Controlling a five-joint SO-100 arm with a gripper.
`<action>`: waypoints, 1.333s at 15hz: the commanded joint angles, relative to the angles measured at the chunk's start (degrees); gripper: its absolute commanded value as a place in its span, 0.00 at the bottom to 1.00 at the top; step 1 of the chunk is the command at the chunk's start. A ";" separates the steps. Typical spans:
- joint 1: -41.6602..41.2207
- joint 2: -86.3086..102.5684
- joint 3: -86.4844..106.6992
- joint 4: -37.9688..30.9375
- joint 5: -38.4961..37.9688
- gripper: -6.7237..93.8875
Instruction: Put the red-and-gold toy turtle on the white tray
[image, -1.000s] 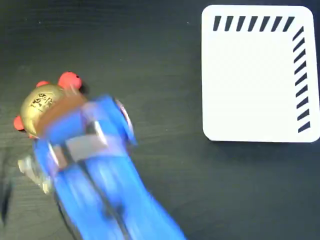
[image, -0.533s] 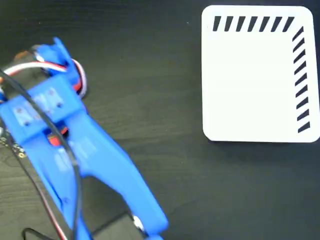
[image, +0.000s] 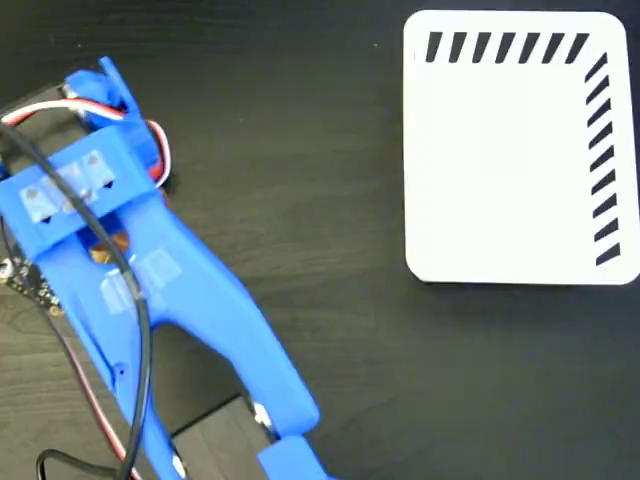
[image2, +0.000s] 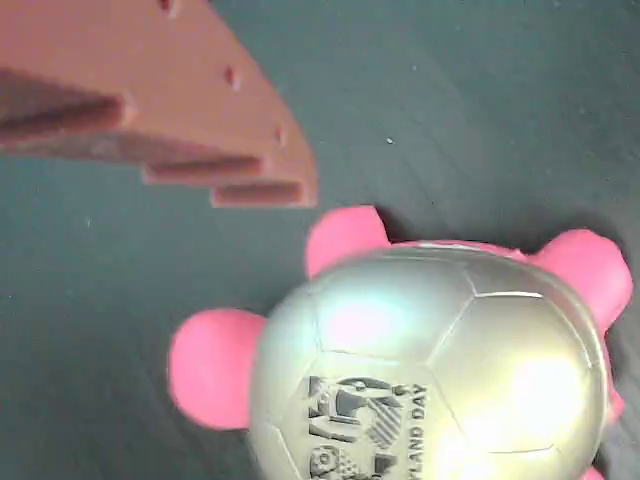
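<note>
The red-and-gold toy turtle (image2: 430, 375) fills the lower right of the wrist view, with its shiny domed shell, black print and pinkish-red feet on the dark table. One brown finger (image2: 190, 110) hangs over the table at the upper left, apart from the turtle. Nothing presses against that finger and the other finger is out of frame, so the jaws stand open. In the fixed view my gripper (image: 100, 150) is at the far left under the blue arm (image: 170, 290), which hides almost all of the turtle. The white tray (image: 515, 150) lies at the upper right, with nothing on it.
Black and red-white cables (image: 60, 115) run over the arm at the left of the fixed view. Dark wood-grain table (image: 320, 200) lies between the arm and the tray.
The arm has swung up and to the left over the turtle, which showed beside the gripper a second ago and is now covered in the fixed view. The tray has not moved.
</note>
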 joint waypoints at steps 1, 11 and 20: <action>-0.53 1.67 0.53 0.26 -1.14 0.75; -1.14 -0.35 10.90 -12.83 0.00 0.82; -2.20 -4.13 13.89 -19.42 0.18 0.82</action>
